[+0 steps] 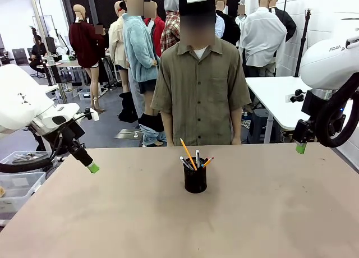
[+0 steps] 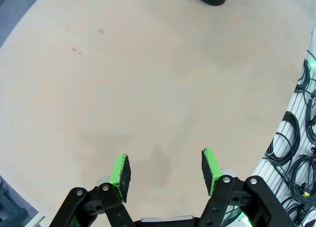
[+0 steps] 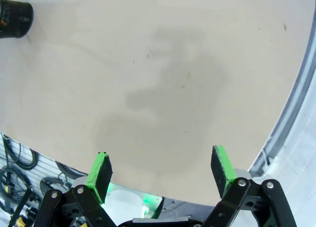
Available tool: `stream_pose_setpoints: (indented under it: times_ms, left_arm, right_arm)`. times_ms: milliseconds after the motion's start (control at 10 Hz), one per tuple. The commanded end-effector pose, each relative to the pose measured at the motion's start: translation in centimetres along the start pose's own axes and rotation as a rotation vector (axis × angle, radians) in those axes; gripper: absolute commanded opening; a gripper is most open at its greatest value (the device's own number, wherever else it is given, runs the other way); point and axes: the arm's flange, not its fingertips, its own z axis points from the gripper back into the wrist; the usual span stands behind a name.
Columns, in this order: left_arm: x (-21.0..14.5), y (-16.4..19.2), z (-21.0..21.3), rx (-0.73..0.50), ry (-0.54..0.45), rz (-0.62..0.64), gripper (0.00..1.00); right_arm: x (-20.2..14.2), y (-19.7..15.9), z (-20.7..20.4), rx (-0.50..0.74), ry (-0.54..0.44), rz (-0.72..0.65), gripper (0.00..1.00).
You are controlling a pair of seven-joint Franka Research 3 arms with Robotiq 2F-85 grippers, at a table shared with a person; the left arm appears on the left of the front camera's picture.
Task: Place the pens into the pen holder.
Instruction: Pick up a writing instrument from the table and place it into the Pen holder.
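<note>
Front view: the black mesh pen holder [image 1: 195,179] is parked mid-table [image 1: 112,224] just in front of a person [image 1: 201,84], with the pens [image 1: 194,158] already stuck upright in it, an orange pencil [image 1: 187,153] leaning out left. The left claw [image 2: 166,170] is held off by the table's left edge, fingers apart and nothing gripped. The right claw [image 3: 161,172] is spread wide over the right edge, empty too.

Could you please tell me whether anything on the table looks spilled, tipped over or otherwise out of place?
Nothing stands out: the pen holder stands upright mid-table with the pens inside it.
</note>
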Motion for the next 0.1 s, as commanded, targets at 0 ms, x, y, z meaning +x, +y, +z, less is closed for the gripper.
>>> stream_pose_setpoints:
  times_ms: [0]
  left_arm:
    - [-0.03,0.17,0.08,0.007,-0.008,-0.003,0.76]
  right_arm:
    - [0.07,0.04,0.16,-0.006,0.013,-0.004,1.00]
